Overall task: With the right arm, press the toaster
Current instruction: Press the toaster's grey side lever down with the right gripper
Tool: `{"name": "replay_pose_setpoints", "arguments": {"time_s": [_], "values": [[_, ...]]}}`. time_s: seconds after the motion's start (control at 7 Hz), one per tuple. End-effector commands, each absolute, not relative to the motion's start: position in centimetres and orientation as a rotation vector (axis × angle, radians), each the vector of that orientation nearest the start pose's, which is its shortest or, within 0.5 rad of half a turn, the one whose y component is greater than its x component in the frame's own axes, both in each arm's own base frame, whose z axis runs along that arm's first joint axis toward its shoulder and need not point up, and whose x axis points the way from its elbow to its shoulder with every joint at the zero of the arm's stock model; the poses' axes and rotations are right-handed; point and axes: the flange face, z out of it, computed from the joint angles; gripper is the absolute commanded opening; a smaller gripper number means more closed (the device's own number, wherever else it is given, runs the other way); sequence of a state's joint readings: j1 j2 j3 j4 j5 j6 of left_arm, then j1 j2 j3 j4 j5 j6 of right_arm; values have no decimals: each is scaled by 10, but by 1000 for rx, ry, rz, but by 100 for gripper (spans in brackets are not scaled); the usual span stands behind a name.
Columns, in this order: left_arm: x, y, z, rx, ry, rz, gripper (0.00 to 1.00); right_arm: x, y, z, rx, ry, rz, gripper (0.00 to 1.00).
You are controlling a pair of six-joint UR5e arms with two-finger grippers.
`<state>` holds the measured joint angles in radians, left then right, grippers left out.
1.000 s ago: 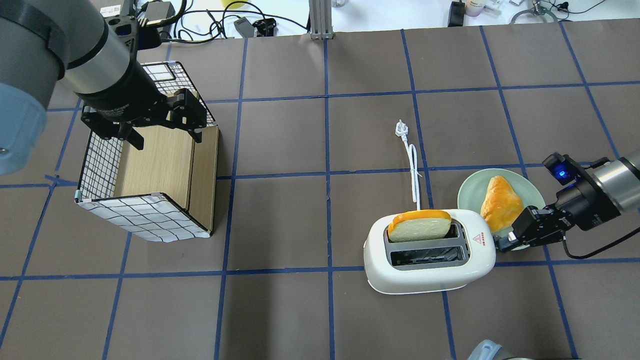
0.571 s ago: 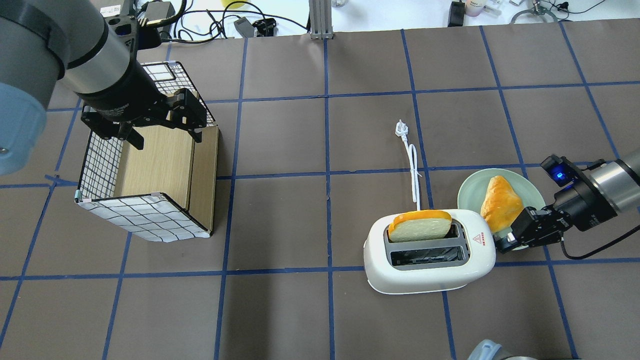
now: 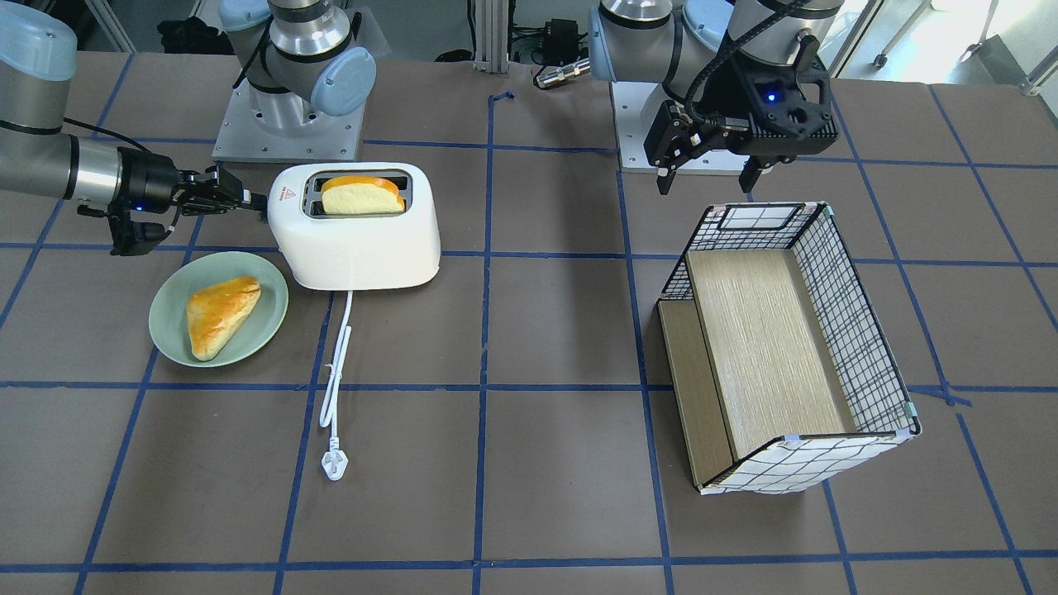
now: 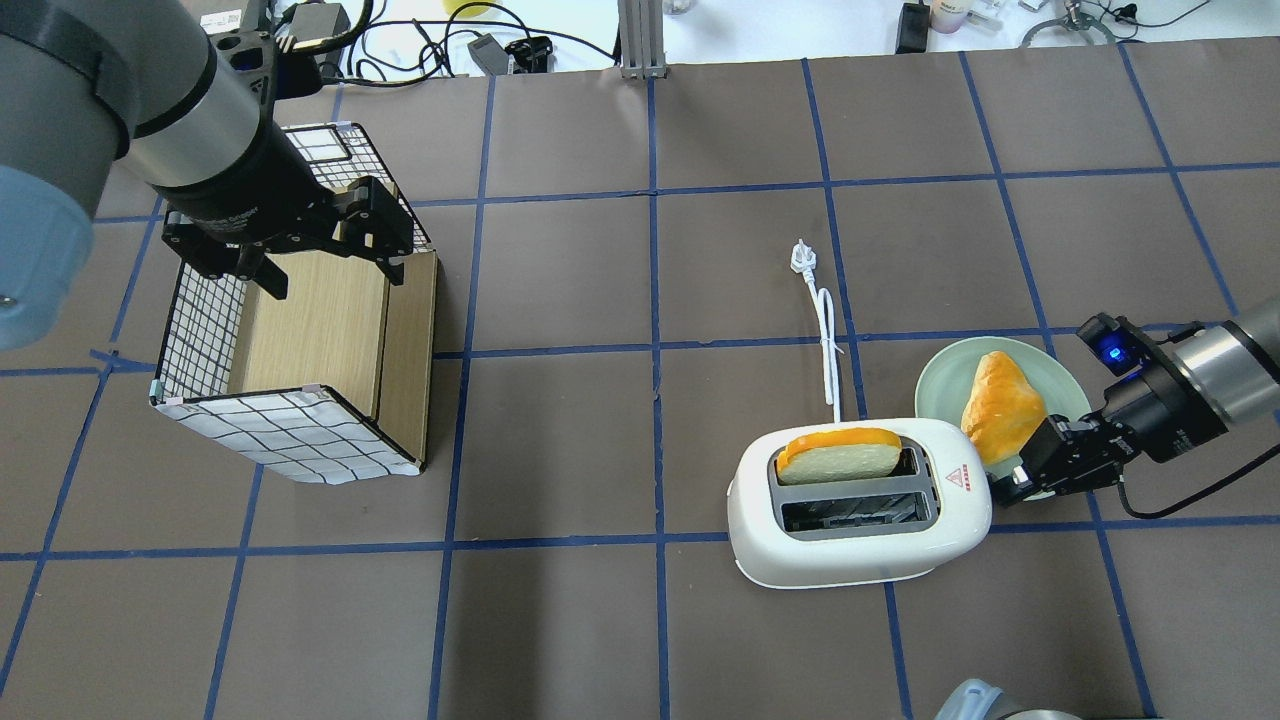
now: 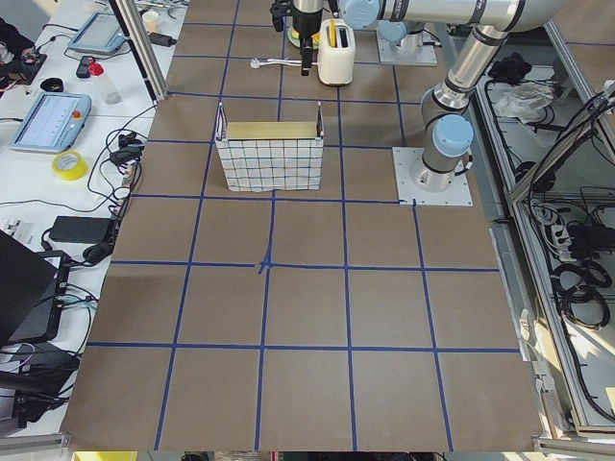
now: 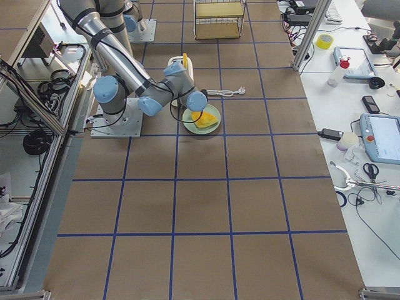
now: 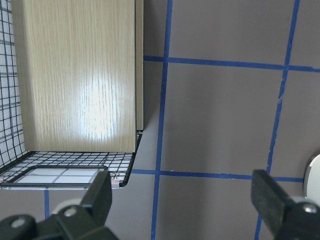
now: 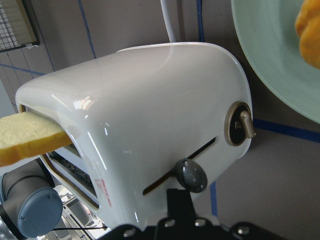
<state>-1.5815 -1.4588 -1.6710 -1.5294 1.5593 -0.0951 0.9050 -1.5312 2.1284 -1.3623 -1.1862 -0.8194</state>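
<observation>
- table (image 4: 560, 450): brown top with a blue tape grid.
- basket (image 4: 290, 435): wire, check-lined, with a wooden shelf inside, on the robot's left side.
- left gripper (image 4: 335, 282): hangs over the basket's far end, jaws spread wide, nothing between them.
- toaster (image 4: 860, 545): white, upright on the robot's right side, just beside the plate.
- right gripper (image 4: 1003, 489): level with the toaster's end face (the one with the red triangle), jaws closed together and holding nothing, tip right at the knob.
- plate (image 4: 935, 385): pale green, with a golden pastry (image 4: 1000, 405) on it.
- bread (image 4: 838, 457): one slice standing in the slot farther from the robot.
- cord (image 4: 828, 350): runs away from the robot to a loose plug (image 4: 801, 257).
- knob (image 8: 190, 175): grey, partway along its slot.
</observation>
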Motion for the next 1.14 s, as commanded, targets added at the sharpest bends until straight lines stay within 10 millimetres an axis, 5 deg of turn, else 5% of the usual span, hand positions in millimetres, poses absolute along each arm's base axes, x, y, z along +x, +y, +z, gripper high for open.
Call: {"name": "replay_pose_setpoints", "arguments": {"time_s": [0.0,0.43,1.0], "values": [[-139,-448,495,-133,3151,-81,100,-76,-373,217,13,2319,407,0],[-139,-448,496,-133,3151,-84,100,-78,-375,209,34,2322,418,0],[-140,-448,495,-130,3151,-81,100,-91,-385,247,210,2382,522,0]]}}
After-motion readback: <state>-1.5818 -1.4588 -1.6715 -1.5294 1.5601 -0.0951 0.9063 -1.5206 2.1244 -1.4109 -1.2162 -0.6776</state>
